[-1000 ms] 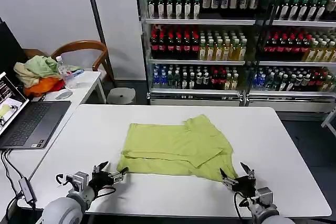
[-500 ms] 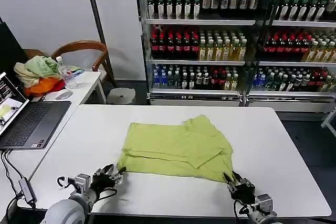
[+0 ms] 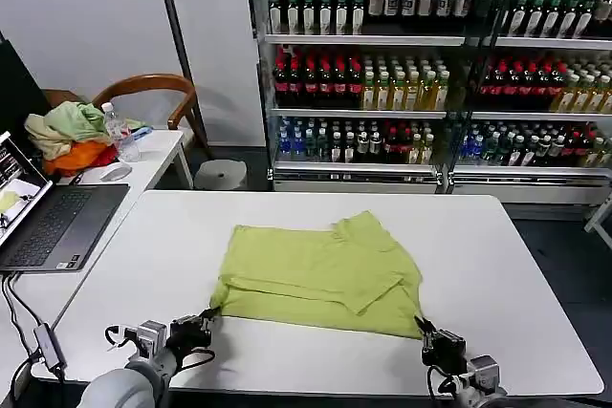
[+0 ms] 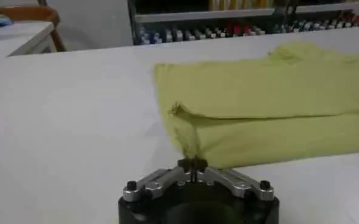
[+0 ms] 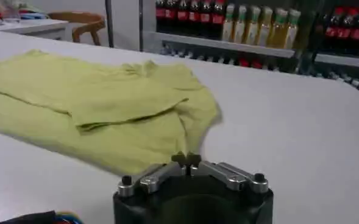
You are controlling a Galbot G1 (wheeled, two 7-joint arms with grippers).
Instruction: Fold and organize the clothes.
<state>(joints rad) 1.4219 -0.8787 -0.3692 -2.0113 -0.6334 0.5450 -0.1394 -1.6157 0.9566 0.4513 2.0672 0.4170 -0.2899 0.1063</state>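
The left gripper (image 3: 205,316) is clamped on the near left corner of the T-shirt (image 3: 320,279). The right gripper (image 3: 422,329) is clamped on the near right corner. In each wrist view the fingers are pressed together with a bit of cloth pinched between them. I think both corners are held at the same time so that the near hem can be adjusted evenly in place, without the cloth twisting.

The T-shirt lies in the middle of the table (image 3: 516,265), a little toward the near edge. It is lime yellow-green and already partly folded: a sleeve and one side are turned in on top, making a diagonal flap. The near left corner is pulled up into a small peak by the grip.
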